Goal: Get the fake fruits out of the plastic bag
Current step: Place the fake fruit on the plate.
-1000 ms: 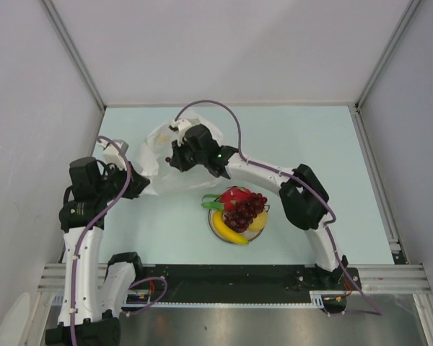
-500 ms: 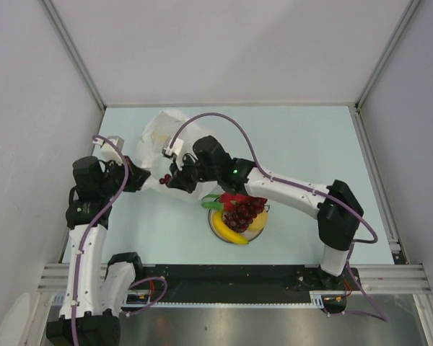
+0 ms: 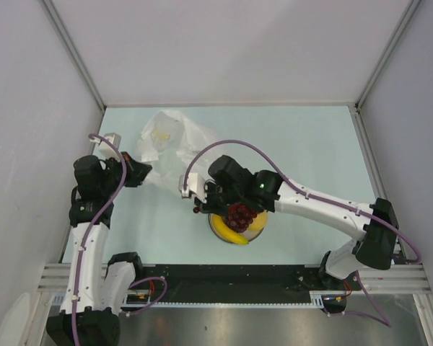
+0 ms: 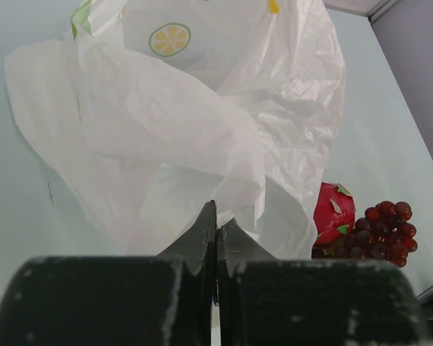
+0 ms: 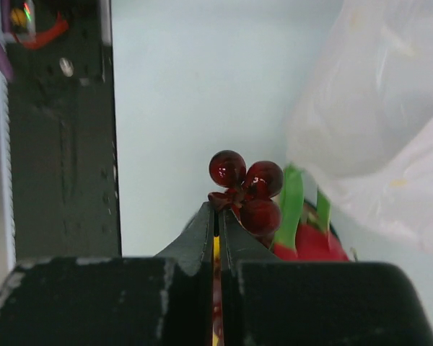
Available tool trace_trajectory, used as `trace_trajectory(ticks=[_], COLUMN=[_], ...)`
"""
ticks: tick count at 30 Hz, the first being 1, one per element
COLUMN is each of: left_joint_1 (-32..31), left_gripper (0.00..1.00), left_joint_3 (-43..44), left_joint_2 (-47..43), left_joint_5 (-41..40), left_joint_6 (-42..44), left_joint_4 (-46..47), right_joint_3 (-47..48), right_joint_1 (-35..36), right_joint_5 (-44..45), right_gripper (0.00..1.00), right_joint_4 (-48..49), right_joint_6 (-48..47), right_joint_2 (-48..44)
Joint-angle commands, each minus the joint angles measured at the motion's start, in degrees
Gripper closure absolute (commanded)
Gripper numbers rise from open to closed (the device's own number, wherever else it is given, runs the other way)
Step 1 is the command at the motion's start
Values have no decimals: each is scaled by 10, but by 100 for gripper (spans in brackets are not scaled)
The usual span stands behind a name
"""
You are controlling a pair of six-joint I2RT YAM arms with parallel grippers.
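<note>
We see the left hand [image 4: 216, 220] clenched, both fingers pressed together on a fold of the plastic bag [image 4: 202, 122], pinching the film at its lower edge. In the top view the bag lies crumpled on the tabletop [image 3: 310, 144] in the upper left of the frame, pulled toward that hand. The right hand [image 5: 217, 215] is clenched too, grasping a small grape cluster [image 5: 244, 189] of three dark red berries at its stem end. In the top view it sits lower centre, just left of the plate [image 3: 214, 226]. On the plate we note the banana [image 3: 232, 235] along the lower rim, the lemon [image 3: 259, 223] at right and the big grape bunch [image 3: 239, 214] on top. The red fruit [image 4: 333, 212] with green leaves is there too, mostly under the right arm from above. All these fruits are outside the bag. In the right wrist view the bag edge lies just beside the red fruit.
</note>
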Motion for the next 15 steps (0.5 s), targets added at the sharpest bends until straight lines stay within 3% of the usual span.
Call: trace_trajectory(ticks=[1, 7, 15], left_joint_1=[3, 1, -8], left_gripper=[100, 100, 100], left_joint_3=[-9, -17, -18], left_joint_2=[3, 0, -7], left_joint_5=[21, 25, 25], left_joint_6=[-31, -34, -20], left_joint_4=[52, 55, 36], right_joint_3=[-48, -87, -88], right_joint_1=[22, 25, 31], right_joint_5=[108, 187, 220], right_gripper=[100, 100, 100], right_joint_4=[-94, -55, -44], right_joint_6=[-69, -95, -183], right_joint_2=[-56, -57, 15])
